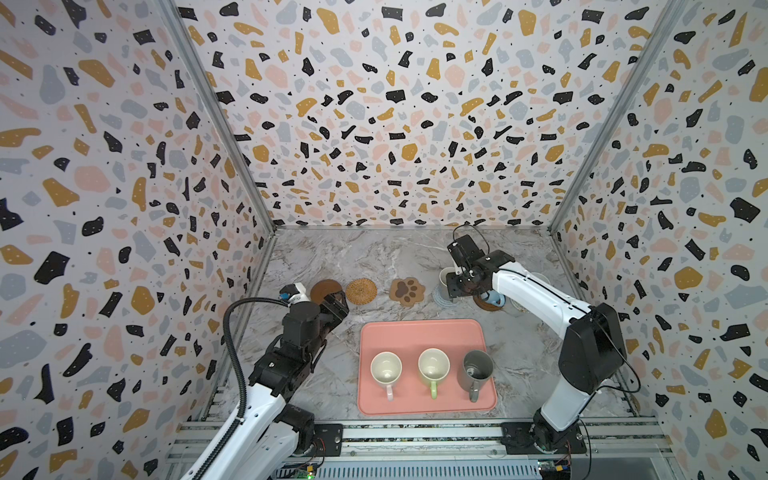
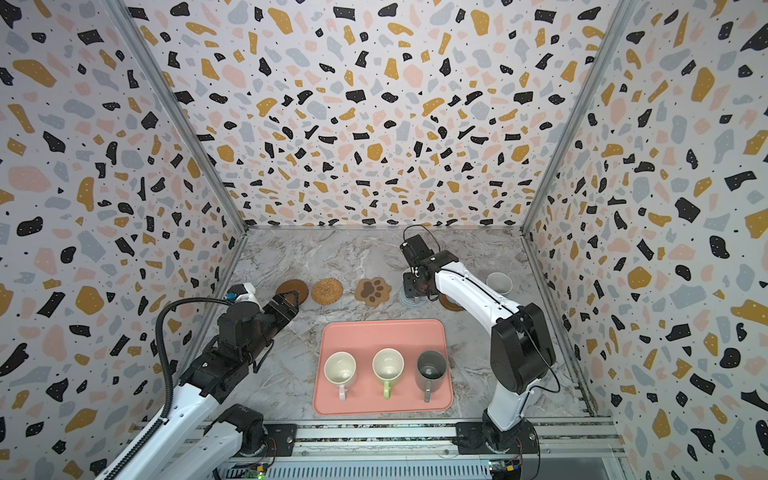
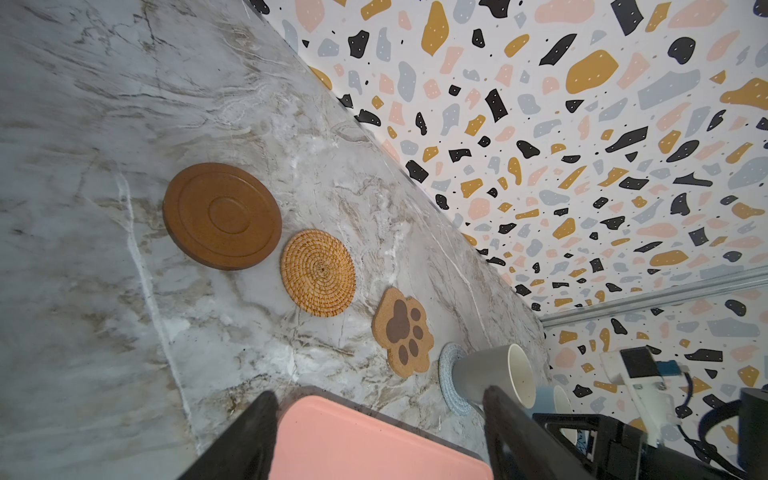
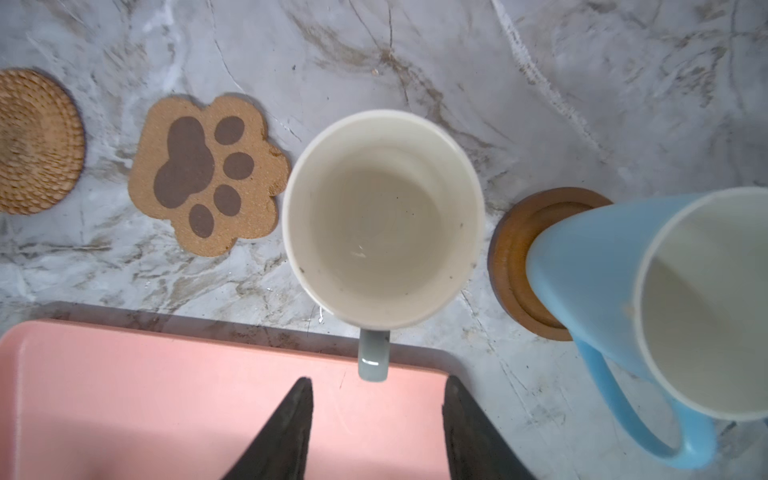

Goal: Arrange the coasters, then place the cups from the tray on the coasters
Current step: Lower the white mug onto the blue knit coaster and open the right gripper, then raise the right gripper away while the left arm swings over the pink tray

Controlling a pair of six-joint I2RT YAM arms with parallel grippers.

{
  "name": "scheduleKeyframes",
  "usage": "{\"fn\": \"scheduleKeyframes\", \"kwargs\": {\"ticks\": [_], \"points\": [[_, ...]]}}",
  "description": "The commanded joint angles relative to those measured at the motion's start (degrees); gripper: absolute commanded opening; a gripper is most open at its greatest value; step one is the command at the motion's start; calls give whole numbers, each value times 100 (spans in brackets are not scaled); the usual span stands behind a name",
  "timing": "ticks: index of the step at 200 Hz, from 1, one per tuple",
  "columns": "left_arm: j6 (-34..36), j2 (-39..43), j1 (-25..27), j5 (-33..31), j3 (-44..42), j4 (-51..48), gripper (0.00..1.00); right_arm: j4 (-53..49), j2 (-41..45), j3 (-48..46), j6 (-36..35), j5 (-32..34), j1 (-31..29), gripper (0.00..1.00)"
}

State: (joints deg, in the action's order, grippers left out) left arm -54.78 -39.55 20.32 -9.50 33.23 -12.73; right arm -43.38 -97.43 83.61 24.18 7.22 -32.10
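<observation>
Right gripper (image 4: 378,384): jaws partly apart, nothing between them. The handle of the grey-beige mug (image 4: 382,220) sat just past the fingertips, not clamped. Couldn't tell whether a tip touched it.

That mug stood upright on the grey-blue crochet coaster (image 3: 446,368), with the coaster edge showing around its base in the left wrist view.

Just beside it, toward the robot's right, the light blue mug (image 4: 602,270) stood on a brown disc (image 4: 511,257). On the other side lay the paw-print coaster (image 4: 208,174), close to the grey-beige mug and bare. Next came the rattan coaster (image 4: 33,141), also bare, then the second brown disc (image 3: 222,216). All lay in one row on the marble tabletop (image 1: 374,257), behind the tray (image 1: 422,328).

In a top view a pale mug (image 2: 498,282) stood beyond the right arm. Its coaster was hidden.

Tray: three mugs in a row, upright, handles toward the robot. They were the pink-handled mug (image 1: 386,368), the light green mug (image 1: 433,365) and the dark grey mug (image 1: 477,368).

Left gripper (image 3: 380,392): jaws wide, empty. In both top views it hung over the near edge of the second brown disc, well apart from the tray mugs.
</observation>
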Motion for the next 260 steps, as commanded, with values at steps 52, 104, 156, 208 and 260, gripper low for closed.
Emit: {"fn": "scheduleKeyframes", "kwargs": {"ticks": [52, 104, 156, 208, 260], "points": [[97, -87, -21, -50, 103, -18, 79, -193, 1246, -175, -48, 51, 251, 59], [201, -215, -21, -114, 358, -352, 78, 229, 2025, -583, -94, -300, 556, 61], [381, -211, -19, -149, 815, -1075, 78, 588, 2469, -1092, -218, -685, 905, 63], [618, 25, -5, -97, 1151, -1878, 76, 823, 2571, -1495, -491, -1059, 1161, 64], [460, 398, 384, -267, 1531, -3122, 73, 1054, 2640, -1898, -630, -1357, 1217, 64]]}}
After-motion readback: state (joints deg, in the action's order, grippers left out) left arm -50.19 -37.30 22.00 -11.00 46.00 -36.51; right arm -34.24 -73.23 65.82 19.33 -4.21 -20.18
